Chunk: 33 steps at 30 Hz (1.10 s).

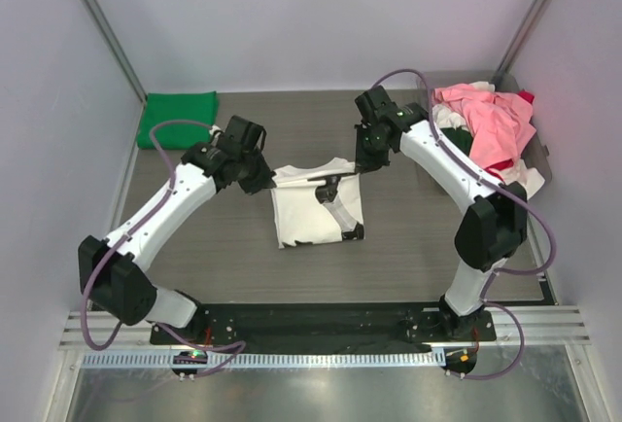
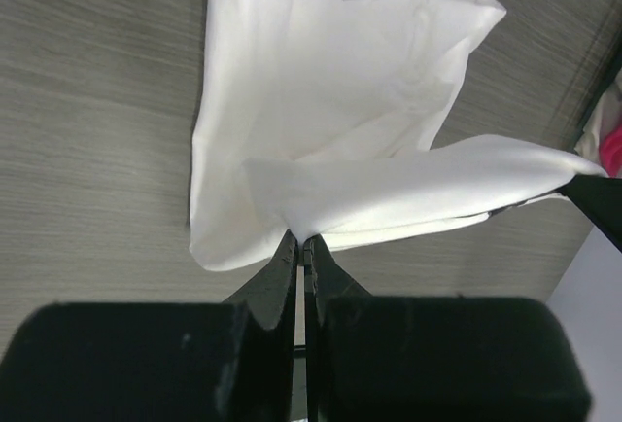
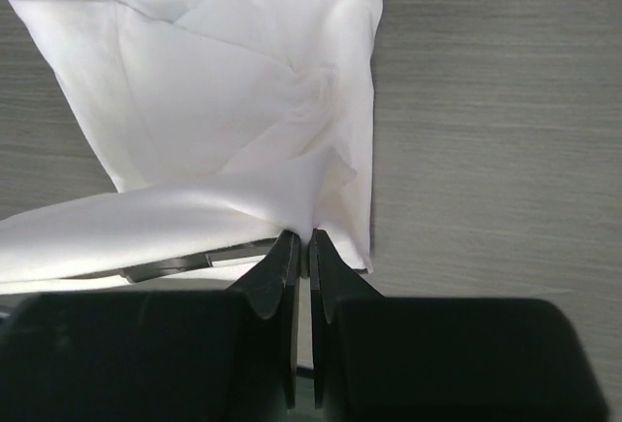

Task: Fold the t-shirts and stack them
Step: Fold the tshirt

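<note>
A large white t-shirt (image 1: 316, 206) with black print lies partly folded at the table's middle. My left gripper (image 1: 264, 181) is shut on its far left edge, and my right gripper (image 1: 363, 166) is shut on its far right edge; the edge is lifted and stretched between them. In the left wrist view the cloth (image 2: 330, 101) hangs from the shut gripper (image 2: 303, 241). In the right wrist view the cloth (image 3: 224, 101) hangs from the shut gripper (image 3: 301, 237). A folded bright green t-shirt (image 1: 177, 117) lies at the far left. A heap of pink, red and white t-shirts (image 1: 491, 130) sits at the far right.
The heap rests in a grey tray (image 1: 540, 174) at the right wall. Walls close in the table on the left, back and right. The arm bases stand on a black plate (image 1: 321, 325) at the near edge.
</note>
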Each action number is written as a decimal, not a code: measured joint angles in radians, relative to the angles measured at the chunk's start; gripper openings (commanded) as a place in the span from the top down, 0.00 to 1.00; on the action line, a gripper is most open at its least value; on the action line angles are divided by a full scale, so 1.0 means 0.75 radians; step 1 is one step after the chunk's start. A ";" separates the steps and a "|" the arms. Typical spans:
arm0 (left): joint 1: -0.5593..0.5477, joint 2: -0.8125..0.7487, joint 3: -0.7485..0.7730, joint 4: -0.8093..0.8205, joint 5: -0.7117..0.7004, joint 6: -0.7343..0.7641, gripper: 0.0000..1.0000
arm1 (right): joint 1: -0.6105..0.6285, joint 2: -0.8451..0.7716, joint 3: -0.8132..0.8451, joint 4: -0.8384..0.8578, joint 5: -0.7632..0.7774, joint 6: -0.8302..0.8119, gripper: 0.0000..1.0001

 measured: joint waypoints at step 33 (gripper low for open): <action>0.437 0.606 0.256 0.149 0.294 0.396 0.31 | -0.233 0.254 0.050 0.078 -0.062 -0.039 0.23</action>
